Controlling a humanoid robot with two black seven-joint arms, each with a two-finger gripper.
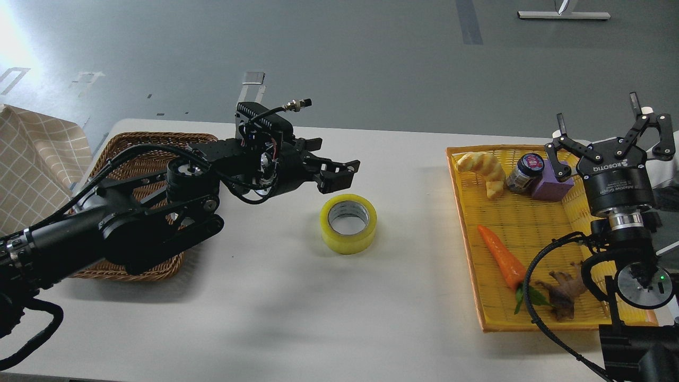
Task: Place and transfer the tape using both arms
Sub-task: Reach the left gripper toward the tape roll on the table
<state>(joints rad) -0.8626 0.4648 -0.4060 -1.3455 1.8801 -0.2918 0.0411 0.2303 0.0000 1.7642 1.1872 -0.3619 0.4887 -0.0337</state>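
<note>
My left gripper (339, 175): matte black jointed fingers lying sideways, pointing right, empty; they are spread wide. It hangs just above and left of the roll of translucent yellow packing tape (348, 223), not touching. Tape lies flat on the smooth white table (265, 318), pale grey core facing up, between the two trays. My left arm crosses over the brown woven wicker basket (132, 159). My right gripper (610, 132): black linkage fingers spread wide, pointing up, empty, over the far right corner of the yellow plastic mesh tray (472, 265). Tray holds a glossy orange carrot (501, 257), ridged croissant (484, 171), dark jar (524, 172), purple block (549, 188), knobbly brown root (561, 298).
</note>
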